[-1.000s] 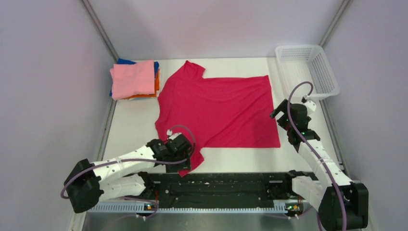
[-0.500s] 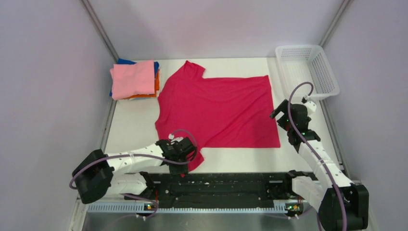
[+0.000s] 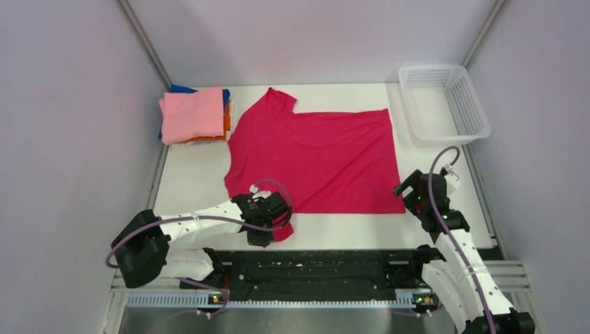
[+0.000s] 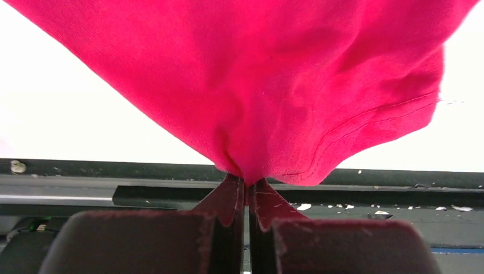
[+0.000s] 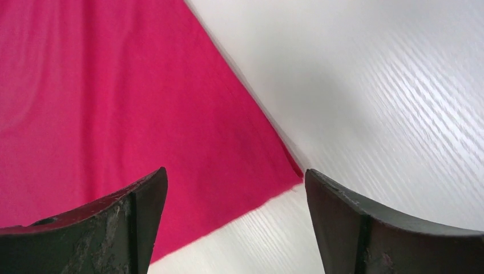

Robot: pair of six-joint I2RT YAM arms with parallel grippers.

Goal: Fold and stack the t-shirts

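A crimson-red t-shirt (image 3: 313, 156) lies spread flat in the middle of the white table. My left gripper (image 3: 273, 228) is shut on its near sleeve (image 4: 319, 103) at the table's front edge; the cloth bunches into the closed jaws. My right gripper (image 5: 235, 182) stands open just over the shirt's near right hem corner (image 5: 285, 171), one finger above the cloth and one above bare table. In the top view the right gripper (image 3: 410, 191) sits at that same corner. A stack of folded t-shirts (image 3: 193, 115), pink on top with orange and blue below, lies at the back left.
A white mesh basket (image 3: 445, 104) stands at the back right corner. A black rail (image 3: 320, 268) runs along the table's near edge between the arm bases. Grey walls close in the left and right sides.
My left gripper closed on the near sleeve and shifted slightly right. My right arm moved toward the near edge, down to the shirt's near right corner, jaws narrowing a little.
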